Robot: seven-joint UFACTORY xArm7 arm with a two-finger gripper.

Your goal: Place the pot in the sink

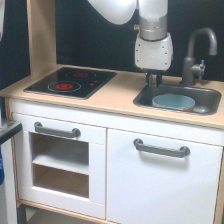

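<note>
In the exterior view, the pot (173, 101) already sits on the floor of the sink (212, 98), its light blue bowl resting low in the dark basin, roughly central and a little toward the view's right of the arm. The end effector (154, 79) hangs just above the sink's back-left rim, its two dark fingertips pointing straight down. They look close together with nothing between them, but at this blur I cannot tell for sure whether they are parted or closed; what is plain is that they hold no pot.

The step in hand appears to be the retreat after the release. To do it well, the arm should rise straight up until the fingertips are well above the sink rim before any sideways travel, since a slanting exit could clip the pot's rim or the basin wall. The dark faucet (197, 52) stands just to the view's right of the wrist housing, so moving off toward the view's left, over the bare wooden surface (117, 92), seems the safer way out. The stovetop (71, 81) with its red rings lies well apart on that side and is no obstacle at height.

Relative to the end effector, the pot lies below and slightly to the view's right and nearer the camera, apart from the fingertips, not touching them. It sits level, with no tilt visible.
</note>
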